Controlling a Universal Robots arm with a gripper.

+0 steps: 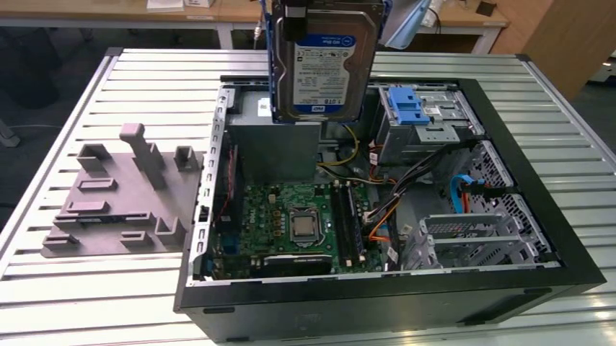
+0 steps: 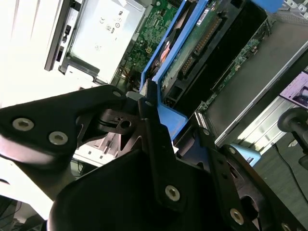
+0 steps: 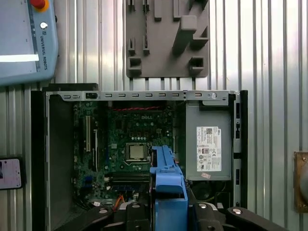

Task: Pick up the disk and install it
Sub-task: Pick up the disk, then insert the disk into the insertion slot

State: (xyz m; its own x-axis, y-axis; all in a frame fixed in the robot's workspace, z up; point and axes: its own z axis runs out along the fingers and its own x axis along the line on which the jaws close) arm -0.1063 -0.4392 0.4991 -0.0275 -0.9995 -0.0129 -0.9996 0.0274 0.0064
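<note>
Gripper (image 2: 175, 120) clenched on the disk (image 1: 322, 61), black fingers (image 2: 149, 125) pinching its blue side rail (image 3: 166, 180), as seen in both wrist views. The pick-up is done and the installation is not: the disk hangs upright in the air with its white-and-blue label facing the exterior view, and it touches nothing but the gripper.

From the exterior view's left, a grey fixture block (image 1: 125, 194) sits on the ribbed metal table (image 1: 77, 303), just beside the open computer case (image 1: 385, 295). Inside the case come the motherboard (image 1: 288, 223) and, behind it, the grey metal box (image 1: 279, 133), which the disk's lower edge overlaps from that angle. Whether the disk is directly over the box cannot be told. Farther to the exterior view's right stands the drive bay (image 1: 428, 119) with its blue latch (image 1: 409, 108). No drive is visible in it, and the disk is well apart from it, higher and to the left. An empty metal cage (image 1: 472, 231) lies near the case's right wall.

Judged from this, the job stands roughly halfway, with the disk carried over the case and seated in neither bay nor cage.
</note>
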